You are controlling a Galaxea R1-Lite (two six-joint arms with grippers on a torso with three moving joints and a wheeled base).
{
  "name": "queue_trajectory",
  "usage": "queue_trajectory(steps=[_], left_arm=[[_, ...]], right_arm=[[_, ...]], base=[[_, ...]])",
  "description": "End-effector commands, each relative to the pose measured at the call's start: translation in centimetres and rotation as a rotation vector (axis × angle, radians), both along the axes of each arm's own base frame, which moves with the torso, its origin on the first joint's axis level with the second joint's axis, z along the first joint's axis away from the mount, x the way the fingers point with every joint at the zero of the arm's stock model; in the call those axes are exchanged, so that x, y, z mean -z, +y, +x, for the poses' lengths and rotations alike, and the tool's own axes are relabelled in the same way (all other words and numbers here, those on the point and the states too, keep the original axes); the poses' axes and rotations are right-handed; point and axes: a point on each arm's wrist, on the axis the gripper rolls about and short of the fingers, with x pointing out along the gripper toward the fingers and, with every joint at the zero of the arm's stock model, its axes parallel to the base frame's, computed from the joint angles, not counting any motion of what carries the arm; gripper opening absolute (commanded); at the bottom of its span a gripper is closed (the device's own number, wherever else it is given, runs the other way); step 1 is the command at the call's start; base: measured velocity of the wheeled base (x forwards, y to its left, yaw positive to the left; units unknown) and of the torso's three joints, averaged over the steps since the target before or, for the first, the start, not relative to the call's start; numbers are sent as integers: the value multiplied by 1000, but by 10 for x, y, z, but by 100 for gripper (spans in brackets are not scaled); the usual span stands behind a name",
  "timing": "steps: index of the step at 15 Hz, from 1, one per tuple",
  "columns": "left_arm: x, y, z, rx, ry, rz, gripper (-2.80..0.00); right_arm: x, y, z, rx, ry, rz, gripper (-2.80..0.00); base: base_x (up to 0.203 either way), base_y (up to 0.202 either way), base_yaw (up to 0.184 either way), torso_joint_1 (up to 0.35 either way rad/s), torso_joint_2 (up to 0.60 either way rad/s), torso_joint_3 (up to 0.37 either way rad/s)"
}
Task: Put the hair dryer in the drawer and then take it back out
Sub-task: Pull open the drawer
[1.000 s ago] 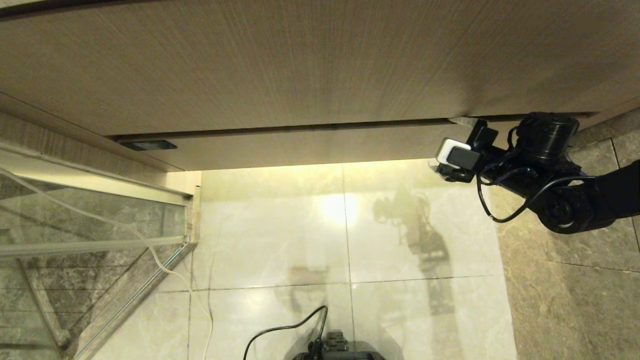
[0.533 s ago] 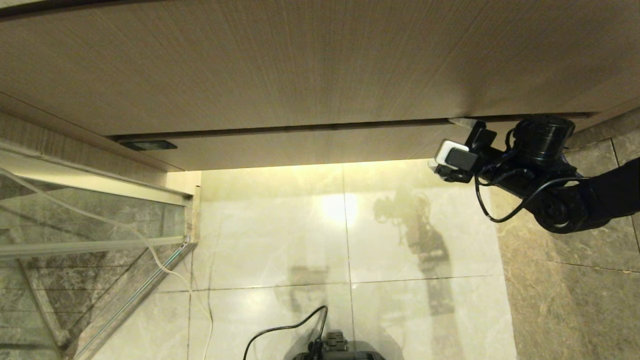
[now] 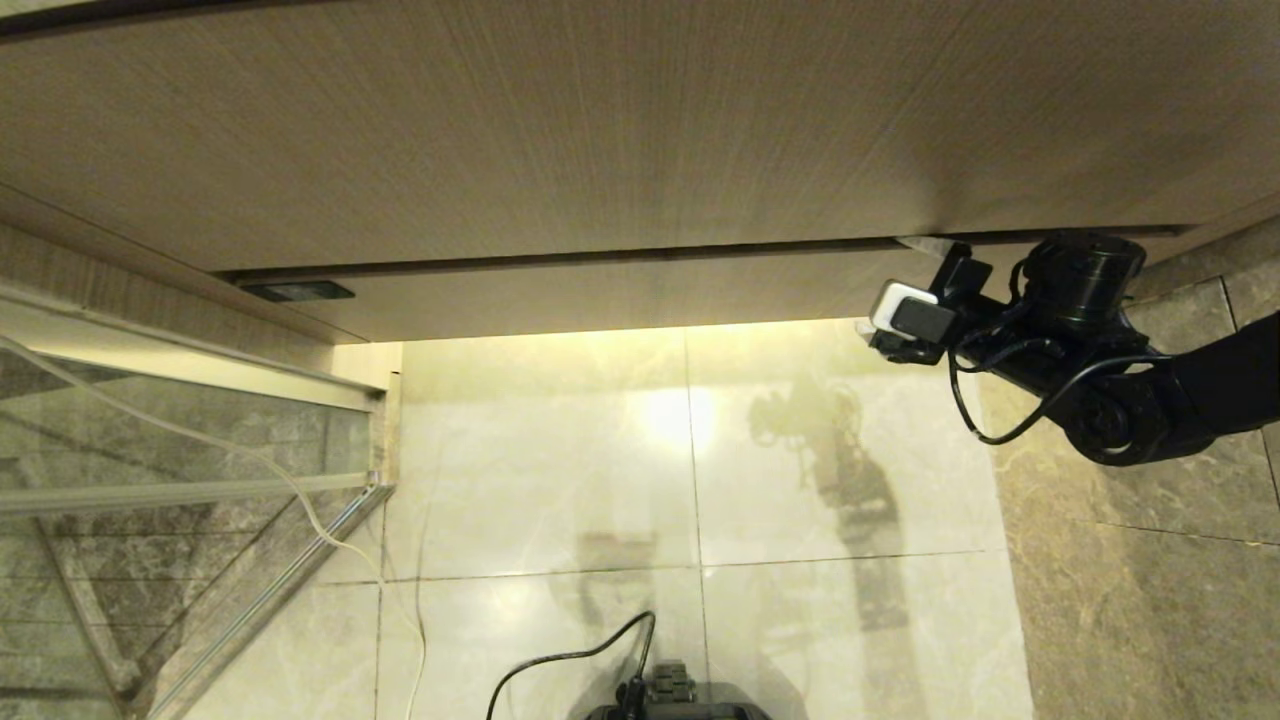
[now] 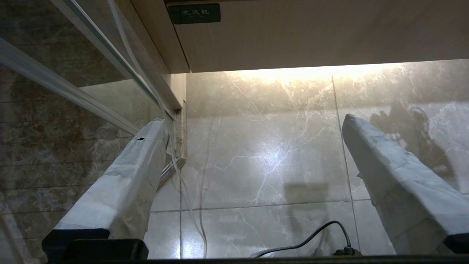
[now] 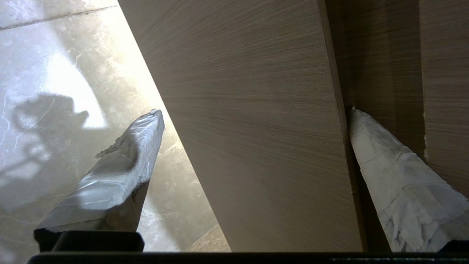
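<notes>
Right gripper (image 3: 905,290) spread wide, straddling closed drawer (image 3: 640,290) front at its right end, holding nothing; hair dryer unseen; judged opening step, next needing an outward pull.

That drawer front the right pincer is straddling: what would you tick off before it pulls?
1. Right pincer open: ok, fingers wide apart.
2. Fingers either side of the drawer front: ok; one finger sits in the dark gap above its top edge, the other over the floor side.
3. Fingers pressing on the panel: cannot tell.
4. Drawer shut: ok, only a thin dark seam shows in the head view.
5. Hair dryer located: not ok, none in any view.
6. Left pincer out of the way: ok, open, empty, hanging over the floor tiles.
</notes>
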Motion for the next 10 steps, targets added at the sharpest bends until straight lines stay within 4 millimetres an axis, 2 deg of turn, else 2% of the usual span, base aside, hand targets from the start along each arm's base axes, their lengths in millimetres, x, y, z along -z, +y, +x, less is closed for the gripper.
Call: queue_trajectory(steps=[1, 10], left_arm=[[11, 0, 4, 0, 38, 0, 0], [11, 0, 4, 0, 38, 0, 0]], right_arm=[[7, 0, 2, 1, 18, -9, 0], [17, -7, 3, 17, 110, -37, 0]], base=[[0, 0, 0, 0, 0, 0], [0, 0, 0, 0, 0, 0]])
